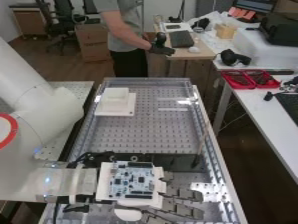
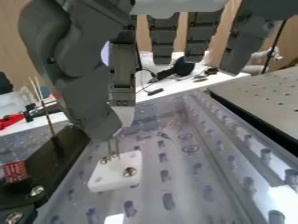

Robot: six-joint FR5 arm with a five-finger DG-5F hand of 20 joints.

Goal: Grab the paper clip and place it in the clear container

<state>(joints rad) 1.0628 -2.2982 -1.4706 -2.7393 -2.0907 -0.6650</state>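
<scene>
The arm [image 1: 50, 112] is white and smooth, with rounded tubular sections and a red ring. Black cables [image 1: 86, 158] run beside its silvery wrist section. The hand [image 1: 183, 195] is dark grey and angular, dotted with small screws; a blue-and-white circuit board [image 1: 132, 180] with black connectors sits on its white backing.

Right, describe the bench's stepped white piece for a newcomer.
Start at the perforated bench. At its far left corner in the high view sits a flat white plate carrying a smaller white block; unlike the white mount on the hand, it bears no circuit board.
</scene>
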